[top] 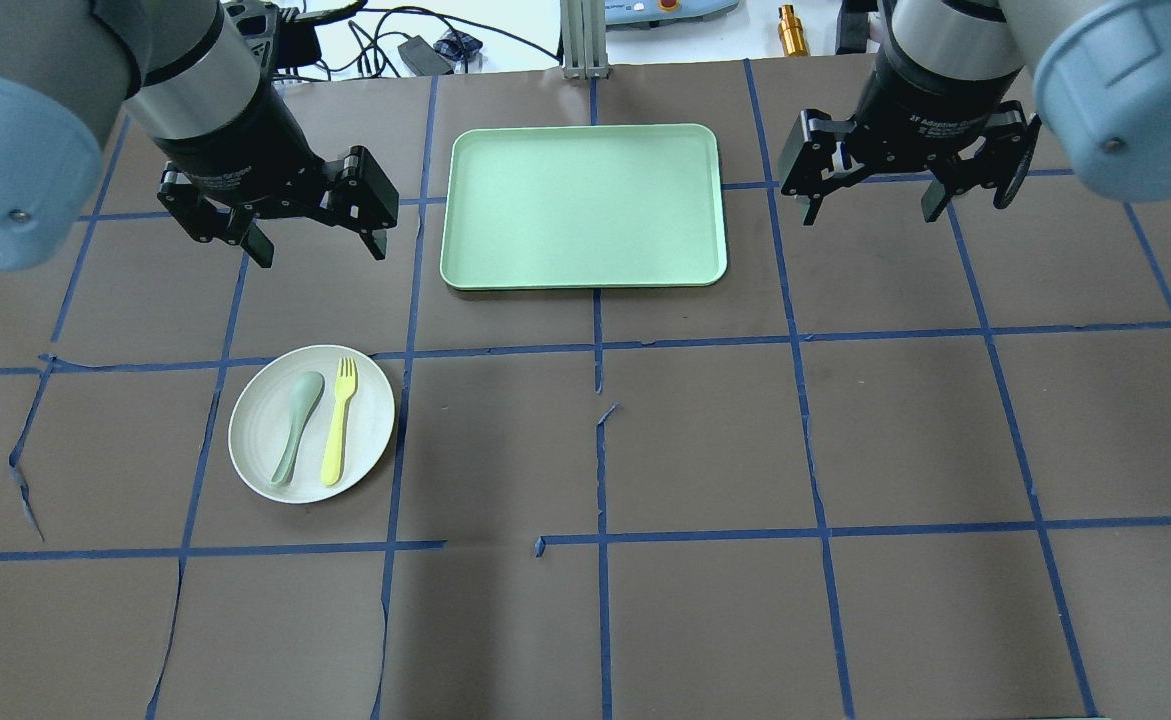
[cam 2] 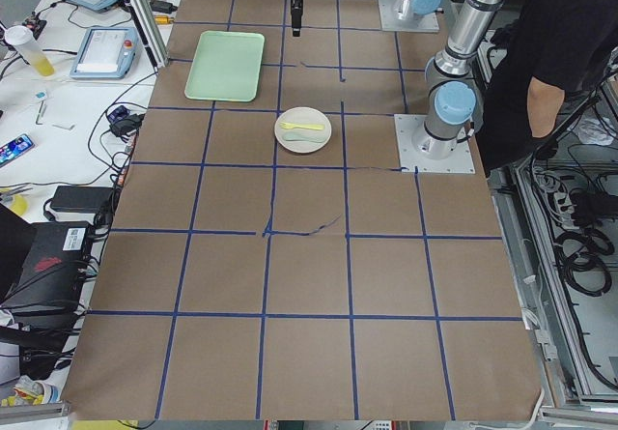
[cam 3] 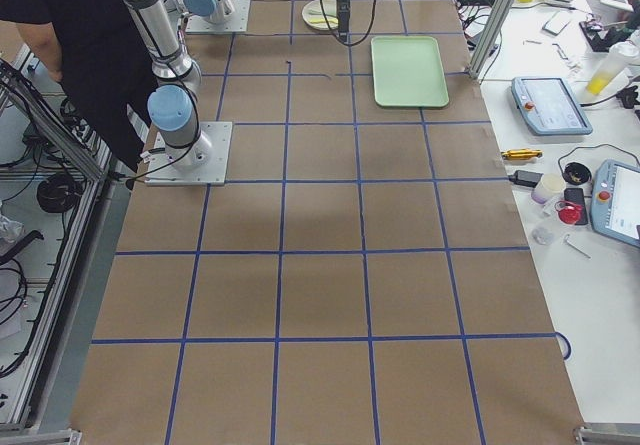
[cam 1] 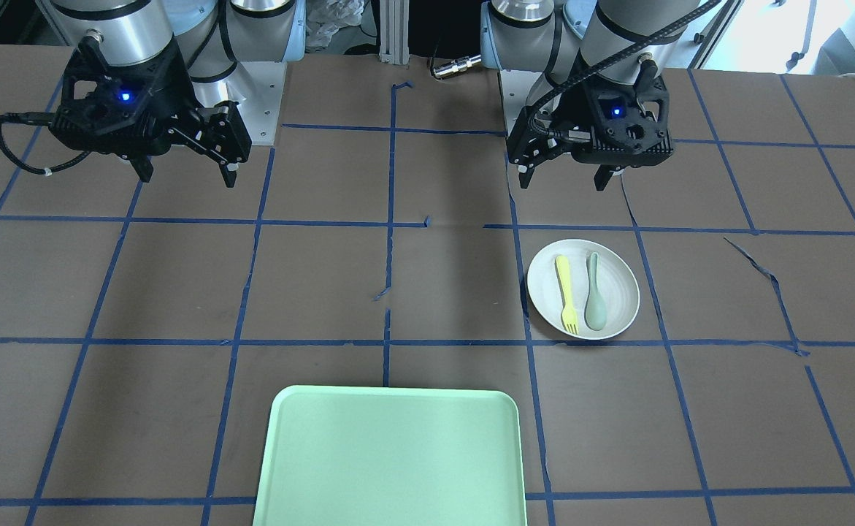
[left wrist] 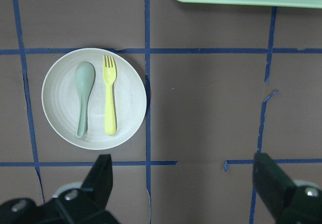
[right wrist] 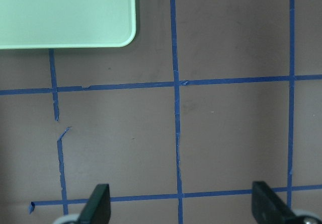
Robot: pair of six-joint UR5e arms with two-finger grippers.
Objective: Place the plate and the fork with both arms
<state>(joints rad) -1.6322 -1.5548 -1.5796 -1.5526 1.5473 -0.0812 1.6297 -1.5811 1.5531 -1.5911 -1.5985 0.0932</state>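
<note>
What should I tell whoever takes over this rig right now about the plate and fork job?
Left gripper: jaws open, holding nothing, above the table.
Right gripper: jaws open, holding nothing, above the table.
Round off-white plate lies on the left arm's side, with the slim pale-yellow plastic fork and grey-green spoon side by side on it.
Neither task item is on the large pale-green rectangular tray.
Done: nothing yet.
Left: grasp and place both plate and fork.
</note>
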